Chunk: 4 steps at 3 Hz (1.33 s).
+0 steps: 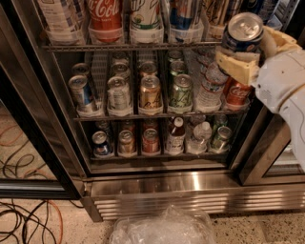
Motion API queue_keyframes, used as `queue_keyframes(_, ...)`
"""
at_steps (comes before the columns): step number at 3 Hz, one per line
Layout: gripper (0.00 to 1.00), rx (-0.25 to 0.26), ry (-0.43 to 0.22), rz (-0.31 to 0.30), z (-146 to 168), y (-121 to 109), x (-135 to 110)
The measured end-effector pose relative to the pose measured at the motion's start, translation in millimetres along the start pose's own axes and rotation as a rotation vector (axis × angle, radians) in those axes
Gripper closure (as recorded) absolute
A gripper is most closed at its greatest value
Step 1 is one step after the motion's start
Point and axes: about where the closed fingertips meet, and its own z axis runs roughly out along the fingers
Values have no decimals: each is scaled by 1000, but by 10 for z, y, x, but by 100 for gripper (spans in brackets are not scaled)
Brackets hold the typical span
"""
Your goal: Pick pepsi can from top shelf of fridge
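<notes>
The pepsi can (241, 32), dark blue with a shiny silver lid, hangs in front of the right end of the top shelf (119, 47). My gripper (255, 50) is shut on it, one yellowish finger (236, 66) under and left of the can and the other to its right. The white arm runs off to the lower right. The fridge (190, 188) stands with its door open, and the can is out in front of the rack's front rail, clear of the lane cups.
A red Coca-Cola can (105, 14) and other drinks stand in the top shelf's cups. Two lower racks hold several cans and bottles, including a gold-tan can (150, 93). Black door frames (28, 119) flank the opening. A plastic bag (162, 226) and cables (24, 224) lie on the floor.
</notes>
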Motion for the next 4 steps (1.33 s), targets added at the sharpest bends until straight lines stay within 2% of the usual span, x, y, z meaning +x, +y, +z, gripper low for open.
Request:
queue_keyframes(1, 100, -120, -24, 7, -96, 309, -82)
queue_keyframes(2, 100, -230, -58, 18, -208, 464, -177)
queue_keyframes(3, 100, -279, -84, 22, -245, 582, -241)
queue_keyframes(4, 100, -279, -84, 22, -245, 582, -242)
